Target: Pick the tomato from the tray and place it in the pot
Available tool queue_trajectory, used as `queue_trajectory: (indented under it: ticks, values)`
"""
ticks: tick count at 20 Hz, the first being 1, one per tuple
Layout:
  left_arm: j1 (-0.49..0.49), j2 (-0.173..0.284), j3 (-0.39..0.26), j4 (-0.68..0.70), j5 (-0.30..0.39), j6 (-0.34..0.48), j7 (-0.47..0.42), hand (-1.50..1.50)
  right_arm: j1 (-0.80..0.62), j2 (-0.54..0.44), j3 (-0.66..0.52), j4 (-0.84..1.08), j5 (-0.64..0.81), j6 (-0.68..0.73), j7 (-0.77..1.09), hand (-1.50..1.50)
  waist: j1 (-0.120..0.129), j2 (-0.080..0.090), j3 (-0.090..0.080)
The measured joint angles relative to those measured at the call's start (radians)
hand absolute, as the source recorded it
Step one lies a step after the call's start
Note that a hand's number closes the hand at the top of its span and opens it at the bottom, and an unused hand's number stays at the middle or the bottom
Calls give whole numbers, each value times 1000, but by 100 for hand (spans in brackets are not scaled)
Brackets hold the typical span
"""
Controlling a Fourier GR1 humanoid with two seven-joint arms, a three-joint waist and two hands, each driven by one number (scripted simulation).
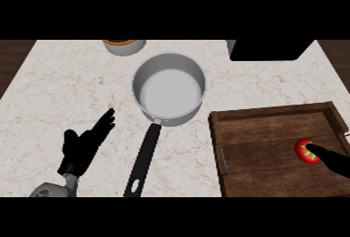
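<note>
A red tomato [305,150] with a green stem lies on the wooden tray [266,139] near the tray's right side. My right hand [333,160] comes in from the right edge, one straight finger reaching over the tomato to its stem; the rest of the hand is cut off by the frame. A grey metal pot [169,88] with nothing inside stands at the counter's middle, its black handle [143,159] pointing toward me. My left hand [83,146] rests open at the lower left, fingers pointing up and away, left of the handle.
A small bowl [124,45] with an orange rim sits at the counter's far edge, left of centre. A black box-like object [270,49] stands at the far right. The tray has raised rims and a metal grip [223,159] on its left wall.
</note>
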Motion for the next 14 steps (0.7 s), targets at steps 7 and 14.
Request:
queue_trajectory:
  ticks: [7, 14]
  values:
    - [-42, -35, -4, 28, -20, -4, 13, 0, -54, -17, 12, 56, -106, 166, 160, -150, 17, 3, 3]
    - [-26, -52, 15, 41, -46, -22, -10, 0, -43, 40, 26, 201, -123, 328, 105, -150, 16, 2, 5]
